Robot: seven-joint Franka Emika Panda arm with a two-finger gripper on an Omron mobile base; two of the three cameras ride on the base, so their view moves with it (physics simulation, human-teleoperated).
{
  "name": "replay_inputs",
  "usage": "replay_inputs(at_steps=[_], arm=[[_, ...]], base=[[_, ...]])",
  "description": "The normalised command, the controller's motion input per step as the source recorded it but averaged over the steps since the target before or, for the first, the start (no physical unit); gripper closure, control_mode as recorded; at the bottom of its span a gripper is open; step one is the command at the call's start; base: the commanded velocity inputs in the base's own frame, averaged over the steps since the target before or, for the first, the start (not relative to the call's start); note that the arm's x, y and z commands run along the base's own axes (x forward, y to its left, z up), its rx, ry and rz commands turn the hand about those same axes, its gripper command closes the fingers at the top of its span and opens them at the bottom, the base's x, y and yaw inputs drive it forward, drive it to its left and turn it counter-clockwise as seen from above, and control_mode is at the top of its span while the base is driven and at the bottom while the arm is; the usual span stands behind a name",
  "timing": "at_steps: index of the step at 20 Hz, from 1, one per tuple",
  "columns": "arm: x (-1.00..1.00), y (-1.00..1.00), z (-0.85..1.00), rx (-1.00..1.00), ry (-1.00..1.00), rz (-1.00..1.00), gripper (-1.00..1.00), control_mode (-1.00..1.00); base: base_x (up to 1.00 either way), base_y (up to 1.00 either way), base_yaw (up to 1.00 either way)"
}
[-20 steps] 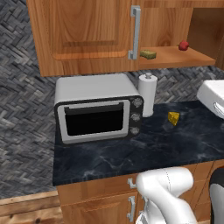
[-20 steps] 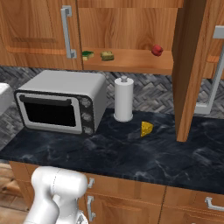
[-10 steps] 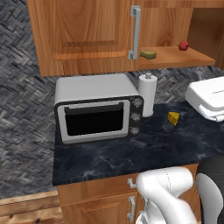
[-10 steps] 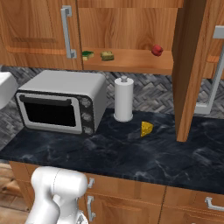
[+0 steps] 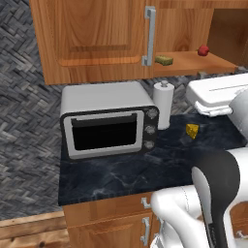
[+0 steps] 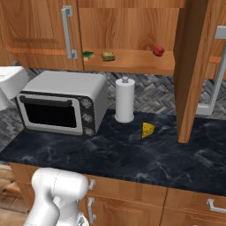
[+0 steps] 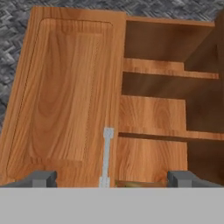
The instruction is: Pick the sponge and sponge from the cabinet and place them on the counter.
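Both sponges lie on the lower shelf of the open cabinet [image 6: 132, 26]: the yellow sponge with the dark green top [image 6: 88, 55] and, just right of it, the olive-yellow sponge [image 6: 108, 56]. The olive-yellow sponge [image 5: 164, 60] also peeks out past the closed left door's handle [image 5: 150, 36]. My gripper [image 7: 113, 179] is open, its fingertips [image 7: 41, 178] set wide apart, facing the cabinet [image 7: 65, 96] at the edge of the closed door with bare wooden shelves to the right. The black-blue marbled counter [image 6: 132, 154] runs below.
A silver microwave [image 6: 62, 103], a paper towel roll [image 6: 125, 100] and a yellow cheese wedge [image 6: 148, 129] stand on the counter. A red fruit [image 6: 158, 50] sits further right on the shelf. The right cabinet door [image 6: 192, 66] hangs open, jutting over the counter.
The white arm has swung further into both base views, rising toward the cabinet. The sponges and counter items have not moved.
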Motion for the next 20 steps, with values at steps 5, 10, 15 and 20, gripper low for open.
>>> replay_inputs(at_steps=[5,10,15,20], arm=[[0.45,0.00,0.00,0.00,0.08,0.01,-1.00,-1.00],[0.44,0.00,0.00,0.00,0.07,0.07,-1.00,-1.00],[0.28,0.00,0.00,0.00,0.04,0.05,-1.00,-1.00],[0.19,0.04,0.00,0.00,0.00,0.00,-1.00,-1.00]], base=[[0.00,0.00,0.00],[0.00,0.00,0.00],[0.00,0.00,0.00],[0.00,0.00,0.00]])
